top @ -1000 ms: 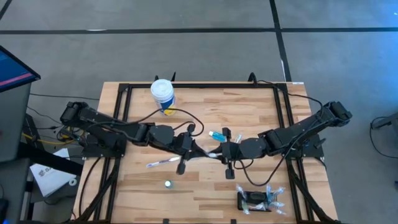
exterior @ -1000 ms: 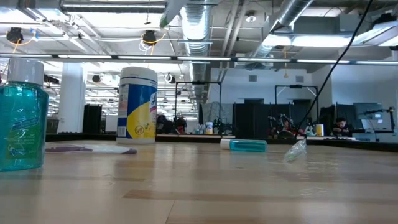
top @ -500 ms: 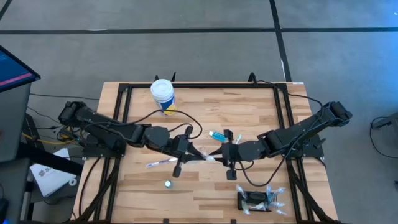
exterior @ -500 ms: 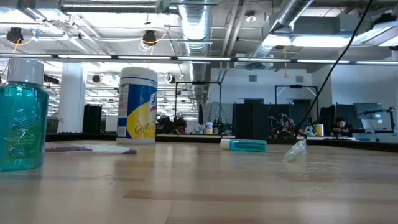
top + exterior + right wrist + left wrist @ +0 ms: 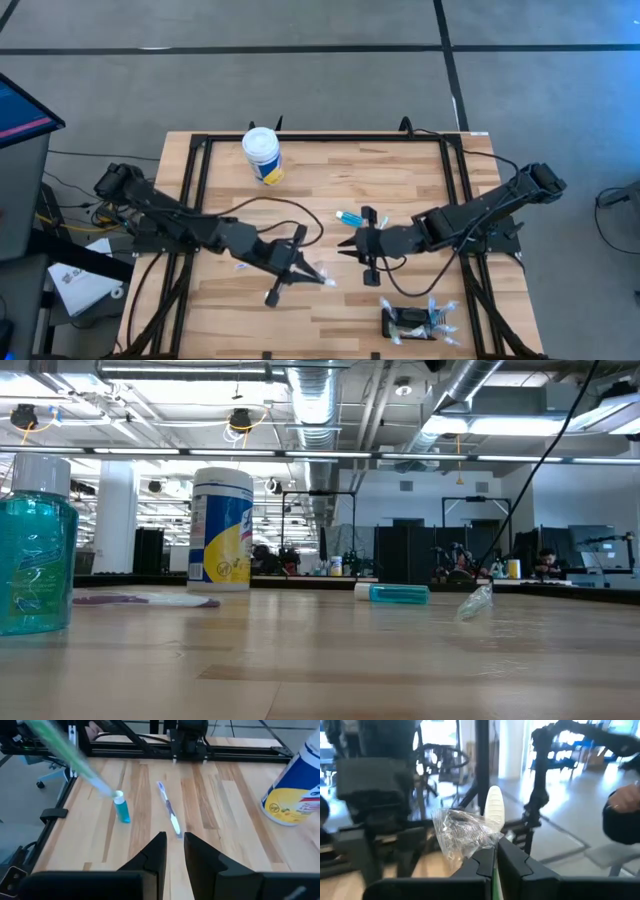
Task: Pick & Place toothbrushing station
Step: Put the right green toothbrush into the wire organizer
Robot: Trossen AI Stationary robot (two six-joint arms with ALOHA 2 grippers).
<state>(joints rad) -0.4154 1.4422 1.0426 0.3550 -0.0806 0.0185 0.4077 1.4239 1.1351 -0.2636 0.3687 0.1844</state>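
The toothbrushing station [image 5: 408,322], a small black holder with wrapped toothbrushes [image 5: 441,310] in it, lies near the table's near right corner. My left gripper [image 5: 304,270] hovers over the table's middle, shut on a green-handled toothbrush [image 5: 494,808] whose white end is wrapped in crinkled plastic [image 5: 461,833]. My right gripper [image 5: 347,243] stands just to the right of it, fingers [image 5: 172,851] slightly apart with nothing between them. The green handle [image 5: 65,750] crosses the right wrist view. My left gripper pinches the toothbrush's green handle [image 5: 493,872] between its two fingers, just behind the wrapped white end. The fingers lie about level. The white end [image 5: 495,805] and its wrap stick out past the fingertips, and the toothbrush is lifted clear of the table.
A white-lidded yellow-and-blue tub [image 5: 262,155] stands at the far side. A small blue tube [image 5: 348,217] lies mid-table. A loose toothbrush [image 5: 169,815] lies flat on the wood, and a blue mouthwash bottle [image 5: 32,550] stands near it. A black frame [image 5: 325,138] rims the table.
My left gripper has swung toward the table's near edge, carrying the wrapped toothbrush away from my right gripper's fingers, where its end lay a second ago. The toothbrush now hangs only in my left gripper. My right gripper has kept its place and tipped slightly downward.
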